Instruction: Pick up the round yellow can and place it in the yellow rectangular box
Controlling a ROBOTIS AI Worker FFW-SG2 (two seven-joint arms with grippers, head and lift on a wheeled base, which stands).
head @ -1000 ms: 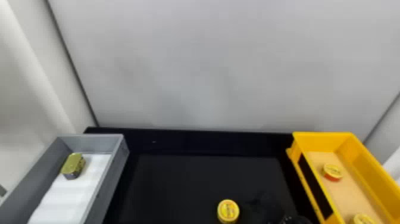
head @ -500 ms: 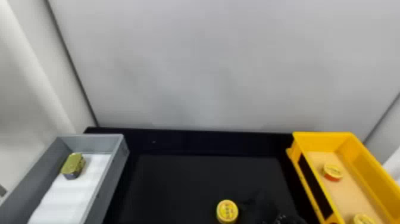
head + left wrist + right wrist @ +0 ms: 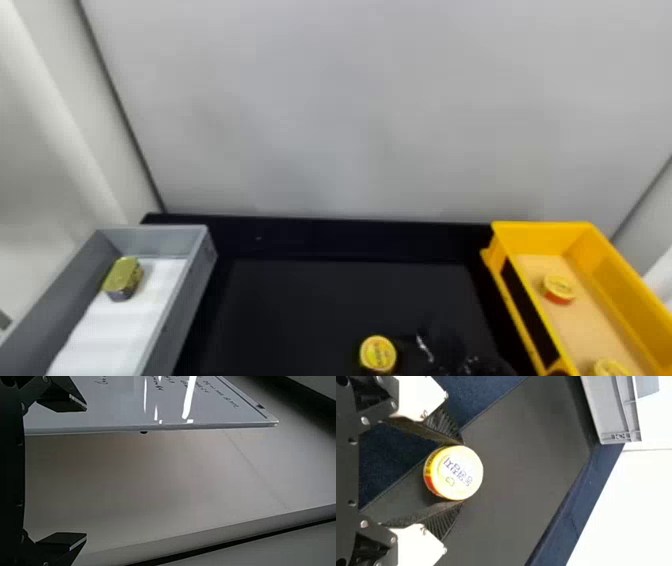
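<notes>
The round yellow can (image 3: 378,354) is at the bottom of the head view, right of centre, with the dark right gripper (image 3: 426,349) just to its right. In the right wrist view the can (image 3: 457,473), yellow-lidded with a red and yellow side, sits between the ridged pads of my right gripper (image 3: 462,472), which touch it on two opposite sides. The yellow rectangular box (image 3: 547,237) stands at the right of the head view. My left gripper (image 3: 86,472) is open with nothing between its fingers, over a pale surface.
Inside the yellow box are two similar cans, one farther back (image 3: 559,289) and one near the front (image 3: 611,369). A grey box (image 3: 150,240) at the left holds a gold-topped tin (image 3: 122,278) on white lining. A pale wall stands behind the black table (image 3: 340,295).
In the head view the yellow can and the right gripper beside it have shifted slightly left together. The boxes and their contents have stayed put.
</notes>
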